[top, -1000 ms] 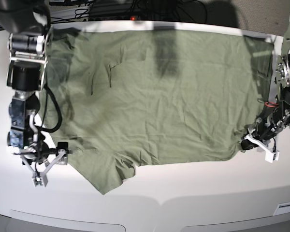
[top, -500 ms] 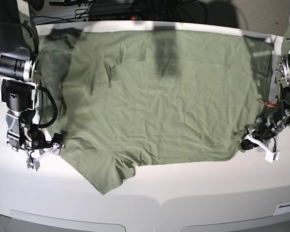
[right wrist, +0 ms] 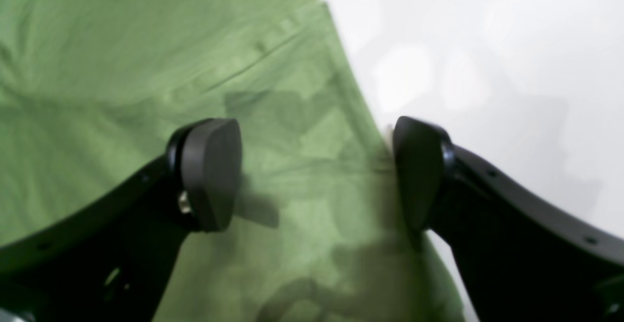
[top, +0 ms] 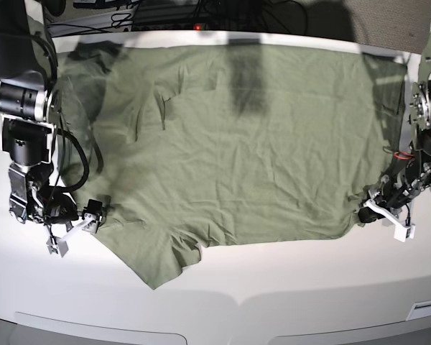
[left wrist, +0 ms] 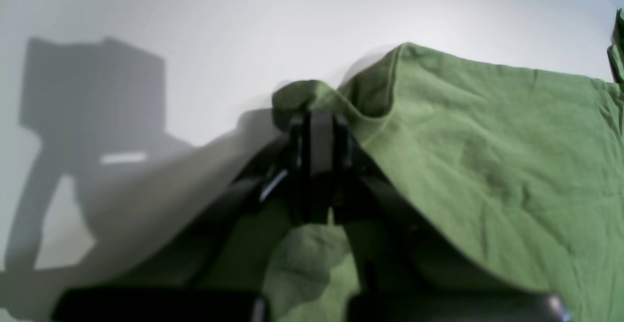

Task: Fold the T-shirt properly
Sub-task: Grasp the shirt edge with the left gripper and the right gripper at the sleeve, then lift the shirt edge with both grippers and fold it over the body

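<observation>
Left end effector (top: 365, 209) is clamped tight on a bunched corner of the T-shirt (top: 230, 144), down at the hem end on the near side, so that grab looks solid. Right end effector (right wrist: 317, 176) is wide open with nothing in it, one pad (right wrist: 212, 173) over the cloth and the other right at the fabric's edge where the white bench (top: 287, 287) starts.

What worries me: if it closes where it is, it might only pinch the very hem, or just one layer, and the cloth slips out once both arms lift. Then the shirt swings from the one held corner and the fold comes out crooked. Also the sleeve flap near it is already rumpled (could get dragged under).

Room-wise, the shirt lies spread flat across most of the bench, far edge close to the back edge and the cables there. Plenty of bare bench on the near side to fold toward.
</observation>
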Controlling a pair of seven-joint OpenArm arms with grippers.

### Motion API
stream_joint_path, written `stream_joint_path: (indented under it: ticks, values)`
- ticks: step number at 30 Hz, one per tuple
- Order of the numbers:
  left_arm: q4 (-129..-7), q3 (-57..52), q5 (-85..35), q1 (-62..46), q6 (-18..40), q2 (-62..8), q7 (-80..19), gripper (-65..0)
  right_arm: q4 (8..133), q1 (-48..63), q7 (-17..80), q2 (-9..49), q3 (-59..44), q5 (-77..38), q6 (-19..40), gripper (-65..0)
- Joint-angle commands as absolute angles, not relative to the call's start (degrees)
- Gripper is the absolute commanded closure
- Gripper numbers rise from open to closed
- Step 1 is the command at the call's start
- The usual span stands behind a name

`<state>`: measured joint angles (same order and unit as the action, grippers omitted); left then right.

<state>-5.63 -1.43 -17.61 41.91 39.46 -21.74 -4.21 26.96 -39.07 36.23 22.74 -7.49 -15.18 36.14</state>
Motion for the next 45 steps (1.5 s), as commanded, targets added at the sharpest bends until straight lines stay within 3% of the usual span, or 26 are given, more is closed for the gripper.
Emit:
stream_joint_path:
  ticks: [1,9,11,14,16,27,32,39,45]
  values:
    - [-6.37,-1.48,-18.04,43.51,40.00,-22.39,-3.36,0.0,27.59,-40.91,36.49,23.49,-7.60,-15.99,38.09,-47.1]
    - [-6.37,-1.48,-18.04,43.51,40.00,-22.41,-3.36,0.0,27.62,-40.91,37.08,23.51,-7.60,-20.40,39.09,-42.4]
    - [-6.37,-1.48,-18.04,43.51,40.00,-22.39,-3.36,0.0,27.62,-40.91,37.08,23.51,-7.60,-20.40,39.09,-31.8]
    - [-6.37,-1.48,-18.04,43.51,40.00,-22.39,-3.36,0.0,27.62,-40.91,36.86,23.51,-7.60,-20.40,39.07,-9.0]
    - [-6.37,-1.48,-18.04,43.51,40.00,-22.41,-3.36,0.0,27.64,-40.91,36.34,23.53,-7.60,-20.40,39.07,-0.5]
    - [-8.82,-1.48,-20.01,43.64,40.00,-22.44,-3.62,0.0,32.56,-40.93,35.77,23.55,-7.60,-19.31,39.07,0.0]
    - [-13.63,-1.48,-20.23,43.62,40.00,-22.61,-10.57,0.0,37.87,-40.77,39.33,23.70,-7.49,-19.81,39.27,0.0]
    - [-18.76,-1.48,-32.95,43.16,40.00,-23.05,-25.04,0.0,42.39,-40.34,41.52,26.06,-7.49,-23.44,40.00,0.0]
    - [-32.42,-1.48,-37.23,36.58,40.00,-23.05,-31.64,0.0,52.88,-34.89,44.45,28.03,-7.49,-26.44,40.00,0.0]
